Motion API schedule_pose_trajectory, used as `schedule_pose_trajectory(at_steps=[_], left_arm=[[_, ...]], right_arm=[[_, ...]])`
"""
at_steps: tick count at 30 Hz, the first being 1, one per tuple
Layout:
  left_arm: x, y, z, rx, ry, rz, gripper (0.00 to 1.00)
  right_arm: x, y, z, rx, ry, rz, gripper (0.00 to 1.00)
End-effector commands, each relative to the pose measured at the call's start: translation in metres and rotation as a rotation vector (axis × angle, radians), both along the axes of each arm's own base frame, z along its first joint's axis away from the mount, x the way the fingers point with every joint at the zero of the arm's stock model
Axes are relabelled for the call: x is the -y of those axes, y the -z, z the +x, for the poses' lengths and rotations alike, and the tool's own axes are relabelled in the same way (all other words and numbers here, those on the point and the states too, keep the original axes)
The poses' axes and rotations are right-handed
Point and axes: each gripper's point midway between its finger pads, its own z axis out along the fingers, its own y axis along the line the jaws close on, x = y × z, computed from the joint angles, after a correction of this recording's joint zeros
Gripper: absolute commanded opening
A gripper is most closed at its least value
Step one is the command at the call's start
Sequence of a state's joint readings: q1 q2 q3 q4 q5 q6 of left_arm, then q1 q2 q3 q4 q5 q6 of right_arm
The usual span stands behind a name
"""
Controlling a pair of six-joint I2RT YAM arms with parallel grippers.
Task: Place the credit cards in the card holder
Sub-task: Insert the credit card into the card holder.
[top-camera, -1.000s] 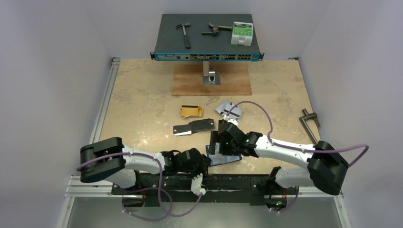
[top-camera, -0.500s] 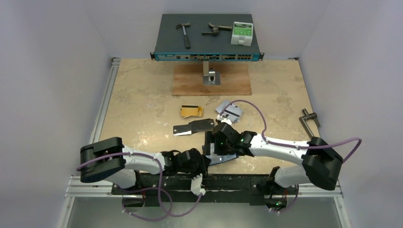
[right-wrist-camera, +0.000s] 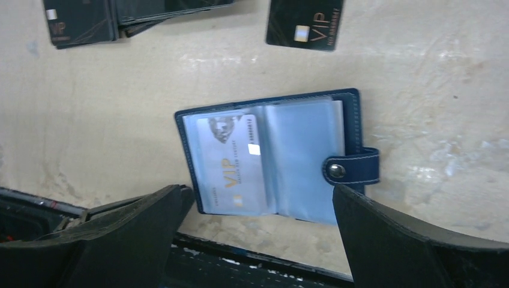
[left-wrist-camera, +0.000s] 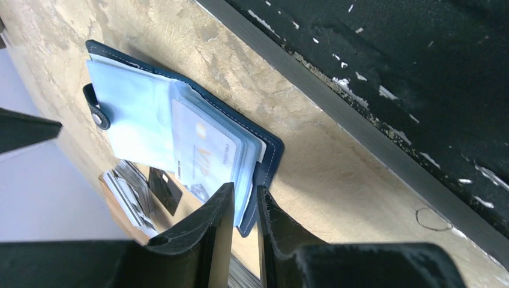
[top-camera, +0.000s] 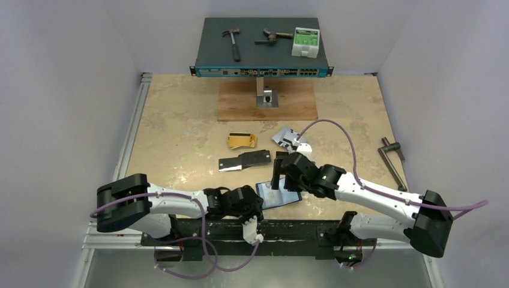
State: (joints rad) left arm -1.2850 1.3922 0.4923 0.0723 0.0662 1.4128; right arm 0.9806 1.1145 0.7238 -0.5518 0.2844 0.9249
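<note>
The card holder (right-wrist-camera: 300,150) is seen lying opened flat on the tabletop (right-wrist-camera: 450,90), close to its near edge. The clear sleeves are turned upward and the snap tab is stretched out to one side. A pale card marked VIP (right-wrist-camera: 231,162) is housed in one of the sleeves. The left edge of the holder is close to the narrowly set fingers of the left pincer (left-wrist-camera: 243,191), which is not clenched on it. The right pincer (right-wrist-camera: 258,201) is held above the holder and apart from it, its jaws spread wide with nothing grasped between them.

Farther out on the tabletop, loose cards are laid in three groups. Gold-yellow credit cards (top-camera: 241,140) are placed toward the middle. Black credit cards (top-camera: 252,158) are spread just nearer than those, and one of them is set a little apart from the rest. Silver-grey credit cards (top-camera: 287,138) are heaped to the right of the gold ones, just beyond the right pincer.
</note>
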Motion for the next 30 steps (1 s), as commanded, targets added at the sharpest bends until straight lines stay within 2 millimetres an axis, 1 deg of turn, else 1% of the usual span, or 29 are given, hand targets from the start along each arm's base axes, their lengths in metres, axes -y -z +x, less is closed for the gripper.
schedule_pose_trajectory(at_steps=[1, 4, 8, 13, 17, 18, 21, 23, 26, 30], left_arm=[[-0.012, -0.005, 0.001, -0.031, -0.06, 0.055, 0.2], [-0.015, -0.008, 0.004, -0.039, -0.086, 0.066, 0.2], [-0.019, -0.014, 0.01, -0.054, -0.12, 0.053, 0.2], [-0.025, -0.015, 0.015, -0.06, -0.147, 0.063, 0.2], [-0.029, -0.015, 0.019, -0.064, -0.164, 0.07, 0.2], [-0.029, -0.016, 0.02, -0.068, -0.172, 0.07, 0.2], [-0.03, -0.019, 0.023, -0.077, -0.192, 0.066, 0.2], [-0.032, -0.02, 0.025, -0.082, -0.202, 0.069, 0.2], [-0.033, -0.021, 0.027, -0.083, -0.21, 0.069, 0.2], [-0.034, -0.023, 0.028, -0.084, -0.217, 0.073, 0.19]], right_arm=[[0.033, -0.002, 0.011, 0.04, 0.091, -0.107, 0.99], [0.044, 0.006, 0.012, 0.037, 0.104, -0.161, 0.99], [0.048, 0.017, 0.012, 0.02, 0.093, -0.216, 0.99], [0.052, 0.019, 0.019, 0.022, 0.117, -0.288, 0.98], [0.054, 0.021, 0.023, 0.024, 0.126, -0.325, 0.91], [0.06, 0.021, 0.026, 0.039, 0.14, -0.362, 0.89], [0.065, 0.026, 0.026, 0.032, 0.137, -0.409, 0.8], [0.068, 0.027, 0.026, 0.034, 0.147, -0.425, 0.72], [0.068, 0.032, 0.026, 0.025, 0.142, -0.437, 0.63], [0.066, 0.041, 0.023, 0.007, 0.126, -0.449, 0.62]])
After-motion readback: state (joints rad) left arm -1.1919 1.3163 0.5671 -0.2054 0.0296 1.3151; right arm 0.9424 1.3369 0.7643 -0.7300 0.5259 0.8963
